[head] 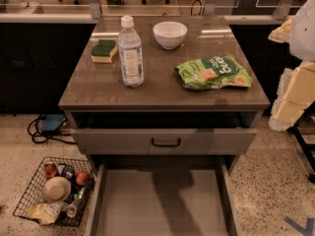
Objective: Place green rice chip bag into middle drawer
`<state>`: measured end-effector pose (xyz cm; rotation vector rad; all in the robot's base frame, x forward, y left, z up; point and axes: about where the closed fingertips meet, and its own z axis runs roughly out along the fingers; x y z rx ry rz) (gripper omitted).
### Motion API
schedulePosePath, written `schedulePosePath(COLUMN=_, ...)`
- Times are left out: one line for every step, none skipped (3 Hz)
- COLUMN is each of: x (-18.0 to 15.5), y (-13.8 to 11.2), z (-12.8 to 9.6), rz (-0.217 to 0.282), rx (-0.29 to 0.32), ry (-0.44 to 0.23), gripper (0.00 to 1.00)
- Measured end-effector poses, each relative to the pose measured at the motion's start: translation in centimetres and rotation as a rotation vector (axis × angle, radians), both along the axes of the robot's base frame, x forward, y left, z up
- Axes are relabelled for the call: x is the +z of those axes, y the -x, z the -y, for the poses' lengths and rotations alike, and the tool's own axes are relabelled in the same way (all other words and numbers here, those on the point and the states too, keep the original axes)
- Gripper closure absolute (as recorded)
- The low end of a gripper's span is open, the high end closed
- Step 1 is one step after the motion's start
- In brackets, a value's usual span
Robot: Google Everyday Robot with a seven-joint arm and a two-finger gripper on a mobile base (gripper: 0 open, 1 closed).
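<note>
The green rice chip bag (213,73) lies flat on the right side of the brown countertop (162,90), near its front edge. The middle drawer (123,200) is pulled out wide below, with a bare pale-grey floor that carries a dark shadow. My gripper (291,96) shows as pale cream parts at the right edge of the camera view. It is beside the counter's right end and apart from the bag, holding nothing that I can see.
A clear water bottle (130,53), a white bowl (170,34) and a green-and-yellow sponge (104,50) stand on the counter. A grey drawer front with a black handle (166,142) sits above the open drawer. A wire basket (54,191) of items stands on the floor at left.
</note>
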<state>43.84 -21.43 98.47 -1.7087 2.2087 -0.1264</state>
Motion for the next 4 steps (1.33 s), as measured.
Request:
schedulePosePath(x=0.0, y=0.0, z=0.0, rz=0.000, rx=0.000, ry=0.000, gripper=0.00)
schedulePosePath(x=0.0, y=-4.1, z=0.2, rz=0.062, rx=-0.026, ry=0.011, gripper=0.00)
schedulePosePath(x=-0.3, y=-10.4, z=-0.6, rz=0.152, rx=-0.013, ry=0.018, gripper=0.00)
schedulePosePath(x=-1.1, y=-15.7, z=-1.7, rz=0.206, rx=0.012, ry=0.016, gripper=0.00)
